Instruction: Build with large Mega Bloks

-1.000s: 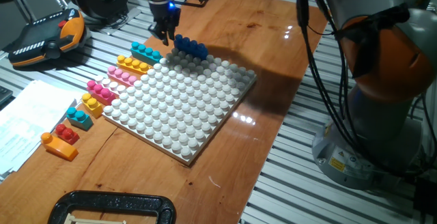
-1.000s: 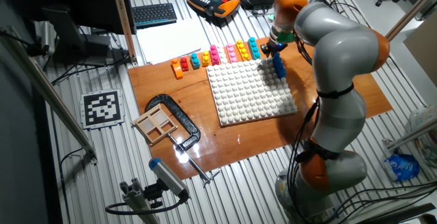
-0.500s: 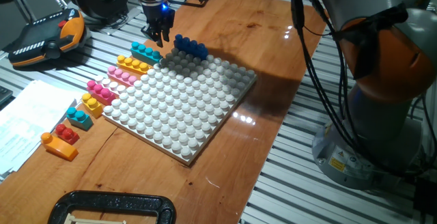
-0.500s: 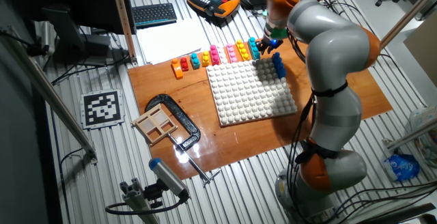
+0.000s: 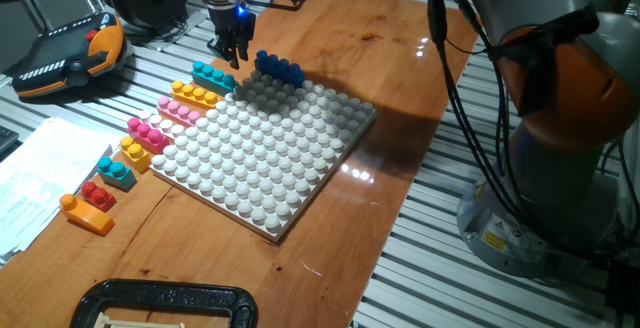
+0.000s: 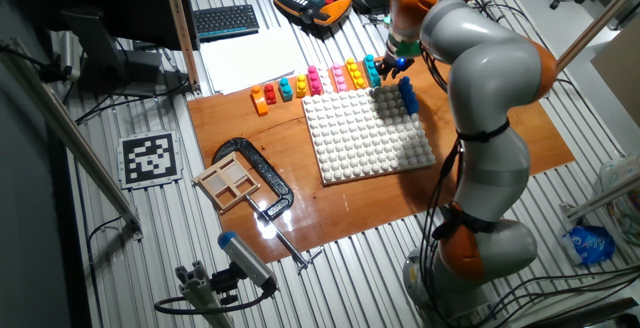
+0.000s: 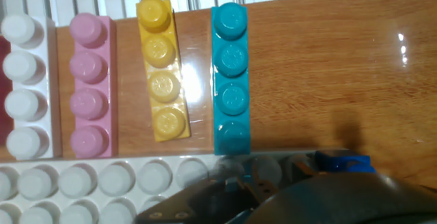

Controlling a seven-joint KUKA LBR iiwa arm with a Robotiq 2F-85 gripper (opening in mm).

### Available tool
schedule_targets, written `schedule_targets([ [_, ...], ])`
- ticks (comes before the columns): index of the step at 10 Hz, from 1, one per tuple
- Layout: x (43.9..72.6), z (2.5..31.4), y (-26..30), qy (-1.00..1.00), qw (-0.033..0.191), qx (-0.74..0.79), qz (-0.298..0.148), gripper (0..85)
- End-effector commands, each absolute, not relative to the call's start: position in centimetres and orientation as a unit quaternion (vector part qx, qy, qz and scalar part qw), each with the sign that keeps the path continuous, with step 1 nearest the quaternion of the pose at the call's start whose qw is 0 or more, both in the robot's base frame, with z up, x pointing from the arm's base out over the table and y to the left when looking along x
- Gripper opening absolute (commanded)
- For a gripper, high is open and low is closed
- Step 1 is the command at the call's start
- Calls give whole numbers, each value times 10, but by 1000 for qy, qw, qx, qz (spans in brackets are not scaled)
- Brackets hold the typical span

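Note:
My gripper (image 5: 229, 54) hangs just above the table behind the teal brick (image 5: 213, 76), fingers slightly apart and open, holding nothing. The blue brick (image 5: 278, 68) sits on the far corner of the white baseplate (image 5: 262, 153), to the gripper's right and apart from it. Teal, yellow (image 5: 193, 94) and pink (image 5: 178, 111) bricks lie in a row along the plate's left edge. In the hand view the teal brick (image 7: 231, 80), yellow brick (image 7: 162, 79) and pink brick (image 7: 90, 86) lie side by side just beyond the plate's edge (image 7: 102, 183). From the other side, the gripper (image 6: 392, 65) hovers by the row's end.
Further down the row lie a pink-and-white brick (image 5: 150, 131), small yellow, teal and red ones, and an orange piece (image 5: 88, 213). A teach pendant (image 5: 70, 53) and papers (image 5: 35, 173) are on the left. A black clamp (image 5: 160, 303) sits at the front. The arm's base (image 5: 560, 138) stands right.
The gripper has moved slightly left, away from the blue brick on the plate's corner, and now hangs by the teal brick. In the last half second it has stayed still.

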State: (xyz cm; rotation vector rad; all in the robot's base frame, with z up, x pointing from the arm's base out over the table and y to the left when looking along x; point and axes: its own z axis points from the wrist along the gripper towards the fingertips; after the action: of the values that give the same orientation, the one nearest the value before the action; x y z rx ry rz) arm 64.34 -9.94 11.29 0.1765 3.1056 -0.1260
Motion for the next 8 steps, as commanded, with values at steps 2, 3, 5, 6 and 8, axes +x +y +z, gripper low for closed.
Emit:
schedule_targets([
  [2,643,113,-99,997,16,62,-37,340],
  [3,643,113,-99,997,16,64,-36,340],
  [5,661,111,-97,997,13,63,-35,340],
  [6,668,109,-97,997,11,62,-35,340],
  [8,675,109,-94,997,10,63,-34,340],
])
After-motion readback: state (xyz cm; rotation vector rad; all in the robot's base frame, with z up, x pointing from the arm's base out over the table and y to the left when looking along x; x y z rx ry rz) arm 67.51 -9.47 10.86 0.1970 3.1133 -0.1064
